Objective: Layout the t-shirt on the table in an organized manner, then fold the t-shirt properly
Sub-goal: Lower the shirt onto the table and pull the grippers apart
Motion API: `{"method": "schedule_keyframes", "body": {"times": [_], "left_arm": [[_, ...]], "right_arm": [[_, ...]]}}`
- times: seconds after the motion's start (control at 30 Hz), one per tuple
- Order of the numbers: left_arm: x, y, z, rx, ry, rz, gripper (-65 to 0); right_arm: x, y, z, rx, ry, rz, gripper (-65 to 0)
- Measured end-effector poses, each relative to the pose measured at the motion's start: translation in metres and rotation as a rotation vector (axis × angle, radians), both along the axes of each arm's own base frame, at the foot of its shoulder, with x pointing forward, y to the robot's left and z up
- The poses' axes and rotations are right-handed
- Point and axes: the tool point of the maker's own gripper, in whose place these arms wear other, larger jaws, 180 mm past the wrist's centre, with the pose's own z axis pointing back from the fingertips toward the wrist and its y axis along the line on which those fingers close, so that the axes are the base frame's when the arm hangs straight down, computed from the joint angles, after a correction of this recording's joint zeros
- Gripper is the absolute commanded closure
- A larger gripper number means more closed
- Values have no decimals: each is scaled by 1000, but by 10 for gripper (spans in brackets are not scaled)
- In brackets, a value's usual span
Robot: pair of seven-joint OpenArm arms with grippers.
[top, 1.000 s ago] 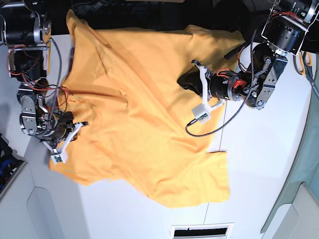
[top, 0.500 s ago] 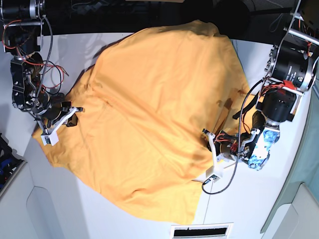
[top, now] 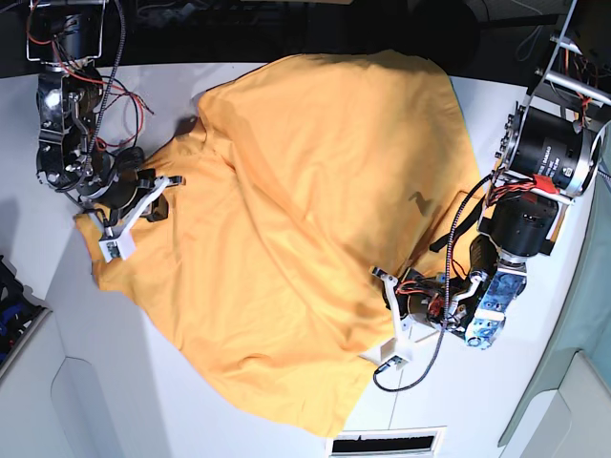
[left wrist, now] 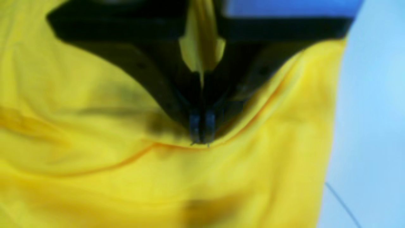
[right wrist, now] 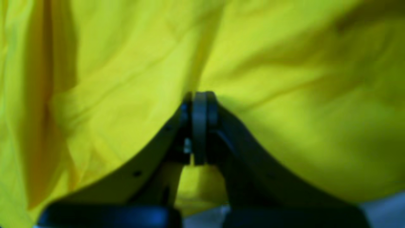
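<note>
Jaws first. Your right gripper [right wrist: 198, 95] is clamped shut on a pinch of the t-shirt [top: 305, 239]; its wrist view shows the two tips pressed together with orange cloth bunched around them. Your left gripper [left wrist: 201, 139] shows tips close together at a seam or hem, with a sliver of cloth visible between the finger bases. Whether that grip is firm or loosening, you cannot tell from these blurred views.

Location of the work: the t-shirt lies on the table [top: 496, 401], spread wide but skewed, with a raised ridge running diagonally across its upper half and its far edge reaching the table's dark back border. In the base view, the right gripper [top: 143, 202] holds the cloth at the left margin, and the left gripper [top: 401, 320] sits at the lower right margin, near the thin seam line [top: 394, 420] in the tabletop.

Step in hand, by my judgement: you are in the layout stage. The garment is opened out but not squared; no fold has been made.

What the next move calls for, by my judgement:
- Keep tension between the two held edges so the diagonal ridge flattens.
- Lower the cloth onto the table without dragging slack into new wrinkles.
- Release only once the edges lie flat.
- Confirm where the sleeves and collar lie; they are not clearly identifiable here.
</note>
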Motion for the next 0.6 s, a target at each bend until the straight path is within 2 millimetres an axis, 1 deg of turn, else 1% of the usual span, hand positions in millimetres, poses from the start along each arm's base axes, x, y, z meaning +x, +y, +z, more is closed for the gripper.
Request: {"method": "schedule_keyframes", "body": {"times": [0.07,0.17,0.23,0.3,0.37,0.47,0.53,0.6], "left_arm": [[3,-2,10,-43,-8,3,-89],[7,-7,40,-160,-51,-31,-89],[7,-5,59,-217,-93,-50,-89],[0,3,67,-226,-111,-61,-89],[-15,13,63,-202,-96,-82,-87],[-54,21,46,-231,-33,-130,-86],[-87,30,24,-226,30,-141,-86],[-122,40,-3,-202,114,-131,-86]], "right_arm": [[17,-7,13,-5,-39,-20,0],[37,-10,29,-7,-86,-31,0],[44,-12,32,-4,-91,-44,0],[52,-12,33,3,-87,-51,0],[64,-15,34,6,-94,-64,0],[83,-23,34,0,-117,-89,0],[89,-26,27,-5,-98,-99,0],[90,-27,18,-7,-70,-88,0]]}}
